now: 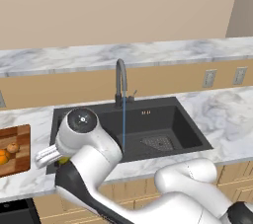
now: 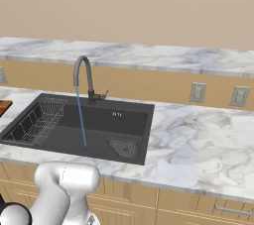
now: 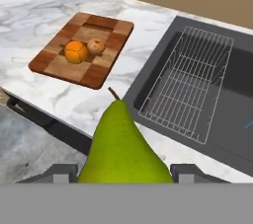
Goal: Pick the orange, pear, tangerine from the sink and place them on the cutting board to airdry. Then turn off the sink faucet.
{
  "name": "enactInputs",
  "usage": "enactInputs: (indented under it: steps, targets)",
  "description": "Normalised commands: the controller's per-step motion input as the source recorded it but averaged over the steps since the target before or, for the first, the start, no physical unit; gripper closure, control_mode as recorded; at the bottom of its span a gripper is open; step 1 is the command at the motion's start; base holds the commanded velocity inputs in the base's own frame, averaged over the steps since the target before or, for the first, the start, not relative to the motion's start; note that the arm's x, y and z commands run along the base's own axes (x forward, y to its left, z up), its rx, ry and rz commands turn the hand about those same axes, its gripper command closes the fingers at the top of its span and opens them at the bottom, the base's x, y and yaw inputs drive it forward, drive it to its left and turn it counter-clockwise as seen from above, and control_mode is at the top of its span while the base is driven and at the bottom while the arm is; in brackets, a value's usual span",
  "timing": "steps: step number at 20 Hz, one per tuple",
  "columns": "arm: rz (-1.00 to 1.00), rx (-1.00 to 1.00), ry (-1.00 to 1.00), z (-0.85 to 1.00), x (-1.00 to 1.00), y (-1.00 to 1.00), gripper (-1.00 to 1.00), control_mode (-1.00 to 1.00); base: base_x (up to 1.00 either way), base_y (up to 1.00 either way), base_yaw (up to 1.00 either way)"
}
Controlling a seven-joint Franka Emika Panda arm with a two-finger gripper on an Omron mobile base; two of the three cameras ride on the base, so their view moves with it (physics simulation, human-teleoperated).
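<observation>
In the hand view my gripper (image 3: 123, 171) is shut on the yellow-green pear (image 3: 123, 149), which stands stem up between the two fingertips (image 3: 54, 172). It hangs over the counter's front edge, between the sink (image 3: 232, 85) and the cutting board (image 3: 59, 62). On the wooden board lie the orange (image 3: 75, 52) and the smaller tangerine (image 3: 96, 46), side by side. The left base view shows the board (image 1: 20, 136) at the far left, with a sliver of the pear (image 1: 63, 160) under my hand. The sink faucet (image 1: 120, 82) runs a thin blue stream into the basin (image 1: 148, 119).
A wire rack (image 3: 190, 82) fills the sink's end nearest the board; it also appears in the right base view as the rack (image 2: 37, 120). A triangular drain grate (image 2: 124, 147) lies in the basin floor. Marble counter (image 2: 198, 140) stretches to the right. Wall outlets (image 2: 197, 92) sit on the backsplash.
</observation>
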Motion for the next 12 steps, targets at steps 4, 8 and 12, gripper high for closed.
enactInputs:
  steps: [4, 8, 12]
  targets:
    - [0.09, 0.07, -0.03, -0.03, 0.0, 0.43, 1.0, -1.0, 0.0, 0.0, 0.0]
    - [0.09, 0.09, 0.0, 0.0, 0.04, 0.53, 1.0, -1.0, 0.0, 0.0, 0.0]
    - [0.08, 0.08, 0.0, -0.05, 0.08, 0.61, 1.0, -1.0, 0.0, 0.0, 0.0]
